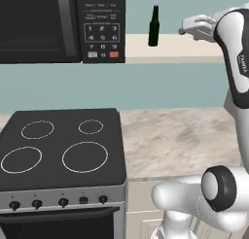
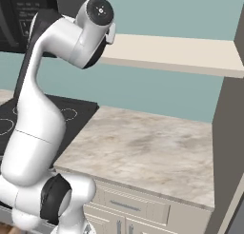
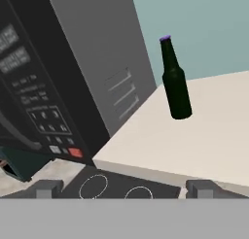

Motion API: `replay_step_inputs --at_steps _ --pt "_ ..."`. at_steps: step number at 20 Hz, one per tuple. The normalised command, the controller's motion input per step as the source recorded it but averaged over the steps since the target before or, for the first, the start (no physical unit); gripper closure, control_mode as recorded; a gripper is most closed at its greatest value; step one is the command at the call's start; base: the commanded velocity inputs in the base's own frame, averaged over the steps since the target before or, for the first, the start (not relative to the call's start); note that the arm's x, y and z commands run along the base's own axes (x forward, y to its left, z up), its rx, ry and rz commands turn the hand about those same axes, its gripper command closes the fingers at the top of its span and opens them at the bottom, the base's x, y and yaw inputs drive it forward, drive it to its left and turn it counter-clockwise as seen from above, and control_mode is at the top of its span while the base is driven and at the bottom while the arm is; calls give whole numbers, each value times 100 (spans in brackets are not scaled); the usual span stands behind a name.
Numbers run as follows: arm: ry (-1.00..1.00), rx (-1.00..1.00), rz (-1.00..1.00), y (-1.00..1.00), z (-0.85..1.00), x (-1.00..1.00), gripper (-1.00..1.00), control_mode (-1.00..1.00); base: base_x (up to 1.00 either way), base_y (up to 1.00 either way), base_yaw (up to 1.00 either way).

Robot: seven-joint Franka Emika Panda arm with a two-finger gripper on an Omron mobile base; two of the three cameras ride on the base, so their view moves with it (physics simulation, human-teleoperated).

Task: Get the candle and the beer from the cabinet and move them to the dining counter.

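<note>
The beer (image 1: pixel 153 26) is a dark bottle with a purple cap. It stands upright on the cabinet (image 1: pixel 170 49), a cream shelf slab just right of the microwave. In the hand view the beer (image 3: pixel 175 82) stands on the cabinet (image 3: pixel 209 136) ahead of my gripper (image 3: pixel 124 189), a little right of centre. Both fingertips (image 3: pixel 46 188) are spread wide with nothing between them. In the left base view my gripper (image 1: pixel 186 30) hovers over the shelf, right of the bottle and apart from it. The cabinet (image 2: pixel 181 54) also runs along the teal wall. The candle and the dining counter are out of view.
A black microwave (image 1: pixel 58 24) hangs left of the shelf, its grey side (image 3: pixel 97 63) close to the bottle. Below lie a black stove (image 1: pixel 58 145) and a marbled worktop (image 2: pixel 143 147). A tall grey panel (image 2: pixel 228 133) bounds the right.
</note>
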Motion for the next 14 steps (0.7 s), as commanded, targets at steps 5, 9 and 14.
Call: replay_step_inputs --at_steps 5,9,14 --pt "-4 0 1 -1 0 46 -100 -100 0 0 0" --pt "0 0 3 -1 2 49 -100 -100 0 0 0" --pt "2 0 1 2 0 49 -100 -100 0 0 0"
